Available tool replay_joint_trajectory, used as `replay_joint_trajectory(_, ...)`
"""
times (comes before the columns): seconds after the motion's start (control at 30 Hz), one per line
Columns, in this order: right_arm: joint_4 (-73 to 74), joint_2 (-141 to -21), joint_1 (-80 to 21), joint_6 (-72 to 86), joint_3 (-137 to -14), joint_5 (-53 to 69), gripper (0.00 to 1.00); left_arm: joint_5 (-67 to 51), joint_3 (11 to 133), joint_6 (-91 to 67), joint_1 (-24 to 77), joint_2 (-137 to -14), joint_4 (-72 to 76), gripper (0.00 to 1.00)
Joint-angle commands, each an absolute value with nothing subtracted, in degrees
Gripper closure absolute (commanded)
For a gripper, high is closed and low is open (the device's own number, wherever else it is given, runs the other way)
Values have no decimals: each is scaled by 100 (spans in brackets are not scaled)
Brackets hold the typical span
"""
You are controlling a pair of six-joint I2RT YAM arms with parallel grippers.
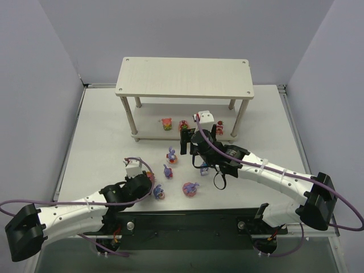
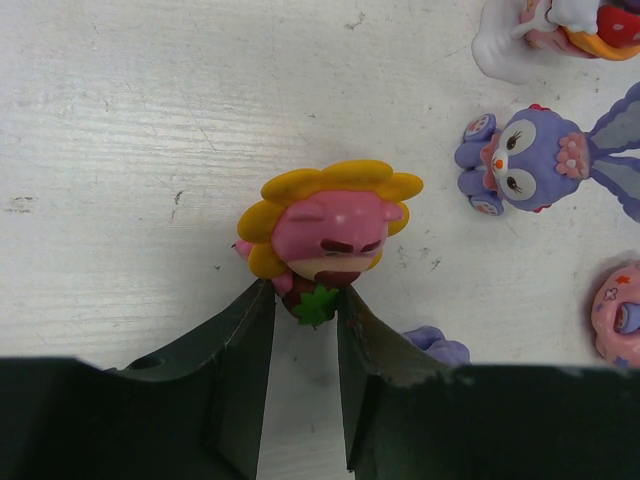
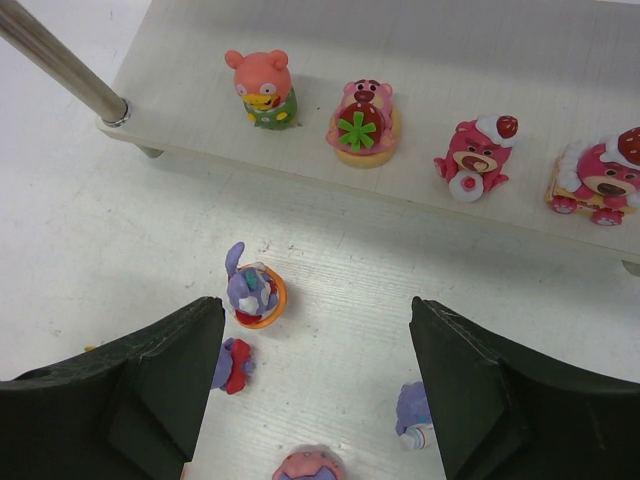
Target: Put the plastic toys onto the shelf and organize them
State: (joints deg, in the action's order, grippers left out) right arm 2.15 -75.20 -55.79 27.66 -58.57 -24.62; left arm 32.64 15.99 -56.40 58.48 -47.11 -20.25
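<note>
Left wrist, sunflower toy (image 2: 325, 230) pinched between fingers (image 2: 240, 350)

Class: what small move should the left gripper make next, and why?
Probably lift it straight up: the left gripper is shut on the yellow-petalled pink toy, with bunnies close beside it on the table; four pink toys already stand on the shelf.

Plain pale lilac-grey walls (image 1: 187, 28) close in your white table (image 1: 96, 136) at nine, twelve and three o'clock. Up close, you can see faint wood grain and small dark scuffs on its top. A metal rim (image 1: 72, 136) runs along its nine o'clock edge; a black bar (image 1: 187, 219) crosses at six. Light is soft, even.
</note>
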Motion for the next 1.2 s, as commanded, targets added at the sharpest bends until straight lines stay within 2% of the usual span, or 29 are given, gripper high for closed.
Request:
replay_joint_trajectory(0.0, 167, -7286, -5528, 2821, -5827, -2645, 24, 3436, 1573, -5783, 5871, -4597, -1819, 100)
replay_joint_trajectory(0.6, 158, -7286, -5493, 2804, -5827, -2681, 24, 3401, 1354, -5599, 5862, -4369, -1371, 100)
replay_joint_trajectory(0.83, 158, -7286, -5467, 2804, -5827, -2672, 24, 3752, 1301, -5441, 5862, -4078, -1248, 100)
replay_joint_trajectory(1.03, 167, -7251, -5458, 2795, -5818, -2672, 24, 3815, 1336, -5089, 5626, -3876, -1029, 100)
replay_joint_trajectory(1.17, 167, -7181, -5432, 2795, -5775, -2689, 24, 3315, 1459, -4721, 5090, -3928, -748, 100)
